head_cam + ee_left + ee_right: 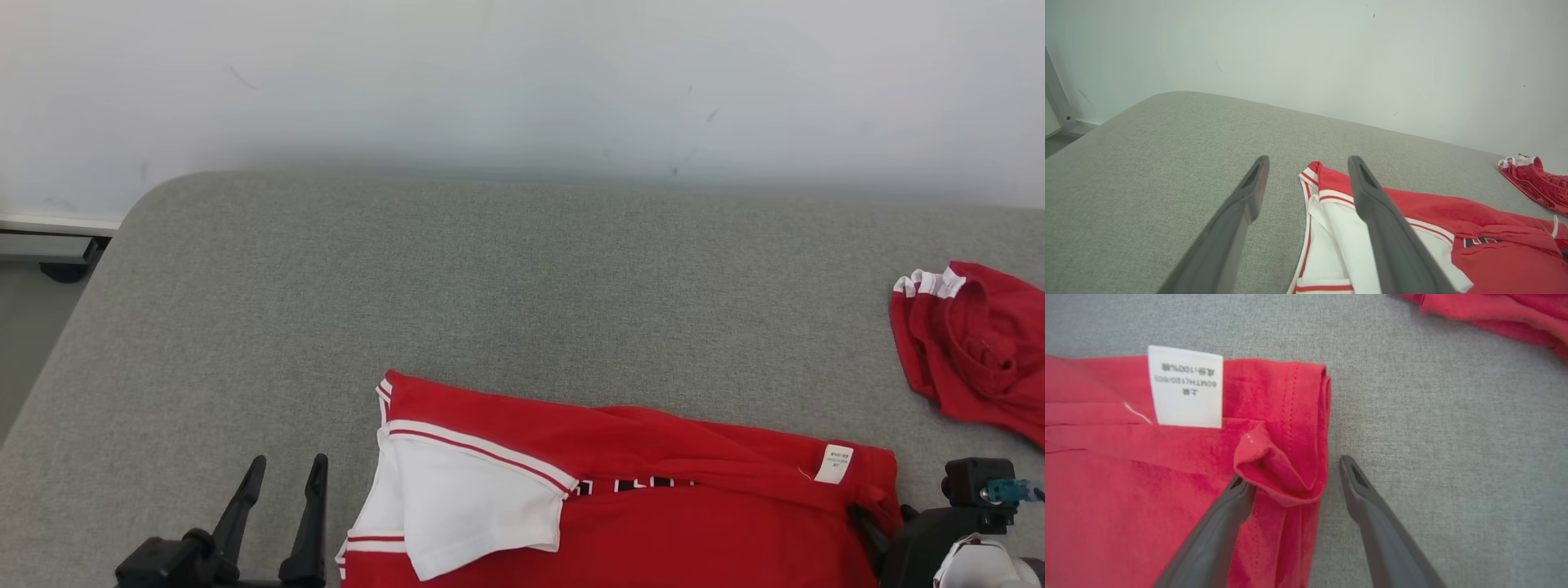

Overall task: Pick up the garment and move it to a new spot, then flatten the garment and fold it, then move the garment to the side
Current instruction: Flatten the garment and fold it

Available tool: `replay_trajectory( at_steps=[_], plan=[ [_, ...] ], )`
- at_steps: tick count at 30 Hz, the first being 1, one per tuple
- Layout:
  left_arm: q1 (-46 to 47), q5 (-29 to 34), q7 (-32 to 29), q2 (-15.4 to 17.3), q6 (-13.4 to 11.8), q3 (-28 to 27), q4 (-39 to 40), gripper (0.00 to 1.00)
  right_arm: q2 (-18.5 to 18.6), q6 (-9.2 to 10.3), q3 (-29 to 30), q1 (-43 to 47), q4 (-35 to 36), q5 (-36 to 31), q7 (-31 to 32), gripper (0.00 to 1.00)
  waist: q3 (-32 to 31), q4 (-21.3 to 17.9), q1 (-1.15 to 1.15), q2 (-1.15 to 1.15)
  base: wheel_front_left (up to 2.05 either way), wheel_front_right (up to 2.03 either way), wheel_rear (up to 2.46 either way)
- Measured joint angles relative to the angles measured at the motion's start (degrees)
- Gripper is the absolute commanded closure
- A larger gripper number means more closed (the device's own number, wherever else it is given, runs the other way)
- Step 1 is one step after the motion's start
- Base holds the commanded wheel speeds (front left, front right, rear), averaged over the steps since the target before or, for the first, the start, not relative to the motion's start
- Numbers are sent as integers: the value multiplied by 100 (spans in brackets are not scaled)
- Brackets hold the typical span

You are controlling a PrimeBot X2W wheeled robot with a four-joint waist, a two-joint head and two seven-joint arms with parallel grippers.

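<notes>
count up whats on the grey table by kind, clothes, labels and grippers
red clothes: 2, the shirt at the front and the crumpled piece at the right
white label: 1, on the shirt
grippers: 2, the left gripper and the right gripper, both open
total: 5

Bright, even light with soft shadows, sharp focus.
</notes>
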State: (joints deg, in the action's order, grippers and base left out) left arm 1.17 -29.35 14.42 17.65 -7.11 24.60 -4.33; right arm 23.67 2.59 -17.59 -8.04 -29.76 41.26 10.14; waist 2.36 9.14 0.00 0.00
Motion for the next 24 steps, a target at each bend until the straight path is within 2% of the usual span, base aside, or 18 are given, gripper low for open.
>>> replay_trajectory(
  at_steps=[2,3,4,5,6,12,16,17,19,24],
  plan=[
    [-20,22,0,-22,0,-24,24,0,-2,0,-5,-48,-22,2,58,0,11,14,0,0,0,0,0],
    [-58,41,0,-33,0,-45,40,0,-2,-8,-20,-87,-27,8,105,20,15,17,0,0,0,0,0],
    [-96,66,0,-41,0,-57,42,0,-2,-21,-35,-113,-27,10,130,58,19,18,0,0,0,0,0],
    [-107,69,0,-48,0,-66,41,0,-4,-56,-42,-132,-31,15,136,85,21,18,0,0,0,0,0],
    [-106,73,0,-62,0,-88,45,0,-10,-63,-48,-160,-41,25,152,100,23,18,0,0,0,0,0],
    [-140,121,0,-131,0,-165,43,0,16,-158,-140,-343,-133,-41,200,100,-11,-24,0,0,0,0,0],
    [-227,233,-1,-165,0,-154,43,0,310,-158,-124,-539,-155,-215,196,100,-55,-88,0,0,0,0,0],
    [-226,238,-2,-182,0,-148,45,0,520,-158,-88,-600,-159,-319,190,100,-76,-120,0,0,0,0,0],
    [-225,264,-12,-200,0,-130,46,0,701,-157,-43,-633,-163,-335,190,100,-96,-146,0,0,0,0,0],
    [-239,271,-27,-225,0,-143,45,0,734,-212,5,-653,-7,-278,201,100,-119,-198,0,0,0,0,0]
  ],
)
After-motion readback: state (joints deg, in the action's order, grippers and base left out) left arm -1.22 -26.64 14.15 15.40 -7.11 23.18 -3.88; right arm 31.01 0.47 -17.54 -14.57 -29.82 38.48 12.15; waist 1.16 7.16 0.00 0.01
